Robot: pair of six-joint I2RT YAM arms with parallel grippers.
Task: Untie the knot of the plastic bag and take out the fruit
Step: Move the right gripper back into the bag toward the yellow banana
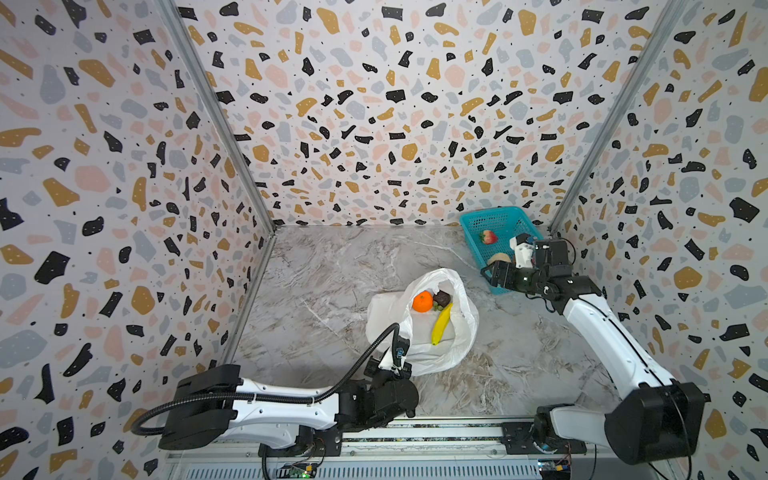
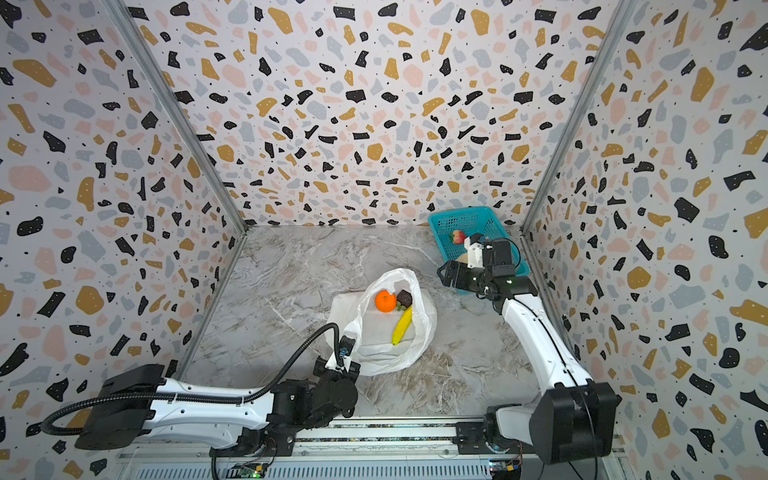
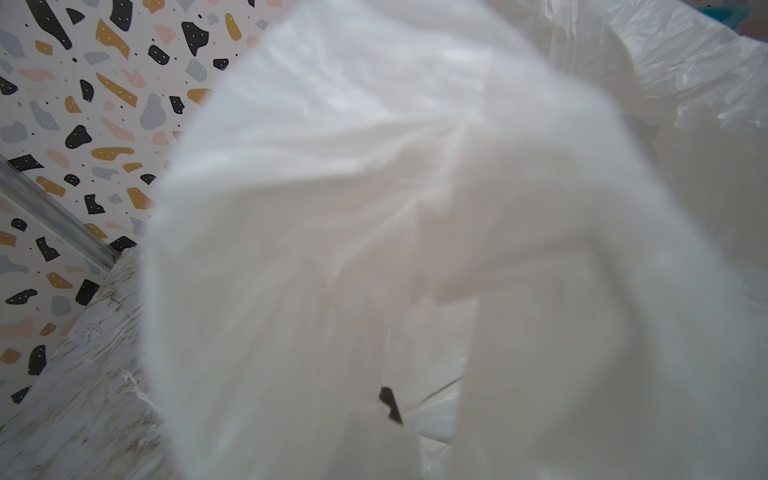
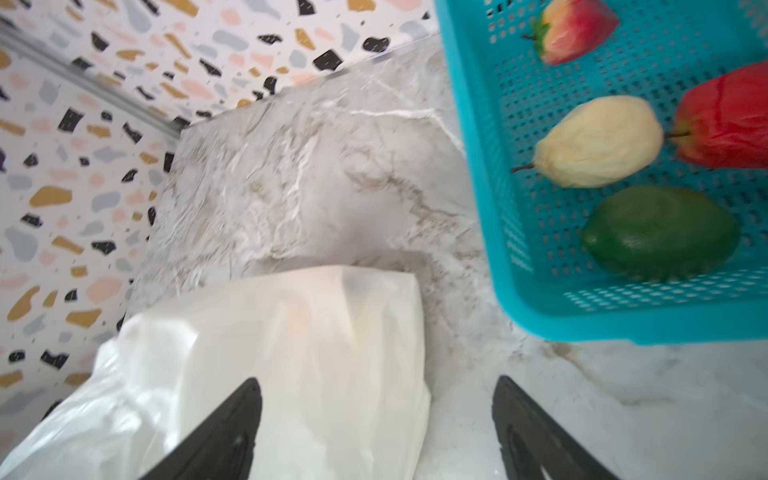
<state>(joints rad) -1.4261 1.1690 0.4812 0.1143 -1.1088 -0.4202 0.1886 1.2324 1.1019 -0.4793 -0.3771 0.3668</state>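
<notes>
Grey marble-patterned worktop (image 1: 332, 270) fills the lower centre of both top views.

Thin, translucent white plastic bag (image 1: 465, 328) (image 2: 424, 320) sits mid-frame on it, mouth gaping upward.

Teal perforated plastic basket (image 1: 494, 218) (image 4: 490, 187) stands at the upper right of the worktop, in the back corner, apart from the bag.

Left claw (image 1: 401, 345) is at the bag's lower edge, pressed together on the plastic rim. White film (image 3: 374, 208) blankets the left wrist view.

Right claw (image 1: 490, 274) (image 4: 374, 415) is spread and empty, by the basket's near-left corner, between basket and bag.

Fruit in the bag:
- curved yellow banana (image 1: 441, 324)
- round orange (image 1: 422, 301) above it
- dark purple-brown lump (image 1: 441, 297) just beside the orange

Fruit in the basket, from the right wrist view:
- red crinkled fruit (image 4: 727, 120)
- green oval fruit (image 4: 660, 232)
- beige bumpy fruit (image 4: 598, 141)
- pink-red strawberry-shaped piece (image 4: 575, 29)
</notes>
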